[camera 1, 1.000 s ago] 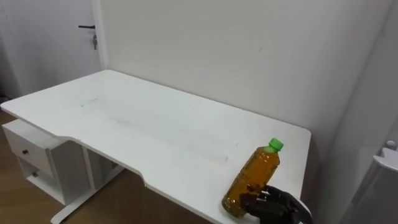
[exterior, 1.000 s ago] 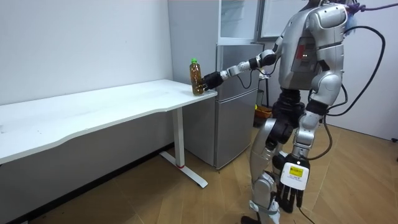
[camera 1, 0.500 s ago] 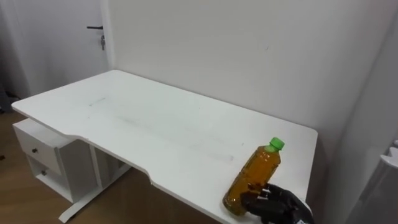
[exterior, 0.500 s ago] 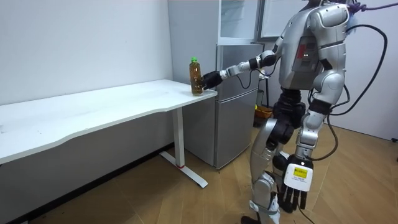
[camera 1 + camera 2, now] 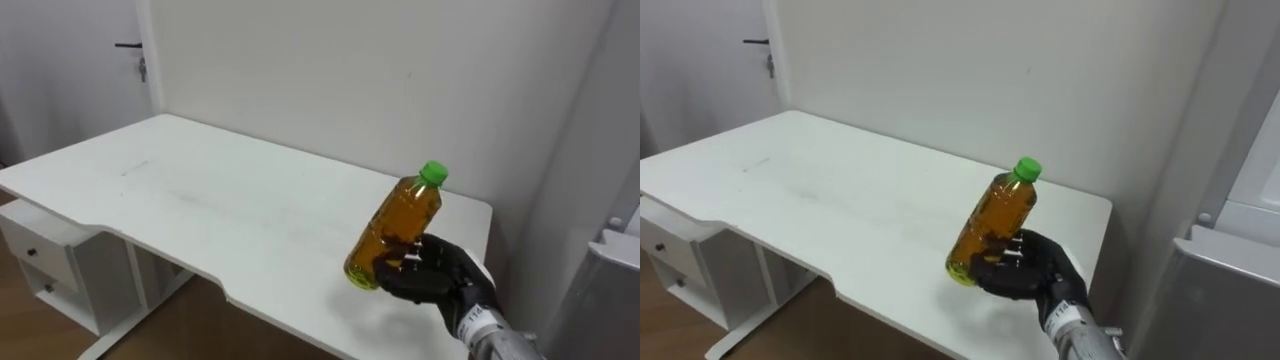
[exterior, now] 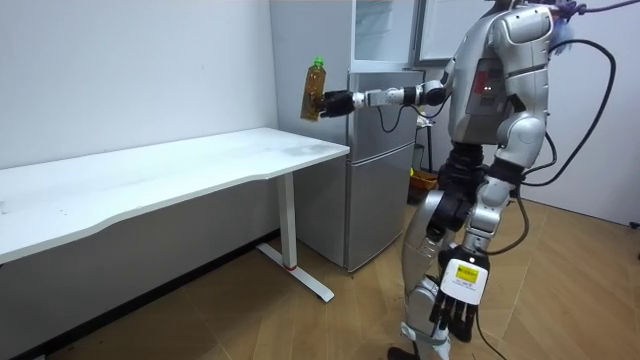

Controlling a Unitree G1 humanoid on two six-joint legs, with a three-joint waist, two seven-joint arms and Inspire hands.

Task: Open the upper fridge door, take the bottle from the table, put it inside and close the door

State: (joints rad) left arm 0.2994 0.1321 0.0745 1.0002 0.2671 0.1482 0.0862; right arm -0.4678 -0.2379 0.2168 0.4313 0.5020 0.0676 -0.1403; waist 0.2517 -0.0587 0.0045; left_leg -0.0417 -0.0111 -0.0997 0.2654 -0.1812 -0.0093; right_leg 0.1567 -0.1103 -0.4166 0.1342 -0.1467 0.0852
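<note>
The right hand (image 5: 432, 281), dark-fingered, is curled round the lower half of the bottle (image 5: 394, 224). Its fingers cover part of the bottle's near side, and the forearm is cut off at the bottom edge of the eye view. The bottle is held in the air, clear of the white table (image 5: 200, 195) and above its right end, leaning with the cap to the right. It is clear plastic, full of amber-brown liquid, with a green cap.

In the room view the right arm reaches out level from the standing robot. The left hand (image 6: 452, 300) hangs beside the thigh, its fingers straight and pointing down.

A drawer unit (image 5: 45, 265) sits under the table's left end, and a door handle (image 5: 128, 45) shows far left. The grey fridge (image 6: 383, 160) stands just right of the table, on a wooden floor (image 6: 300, 320).
</note>
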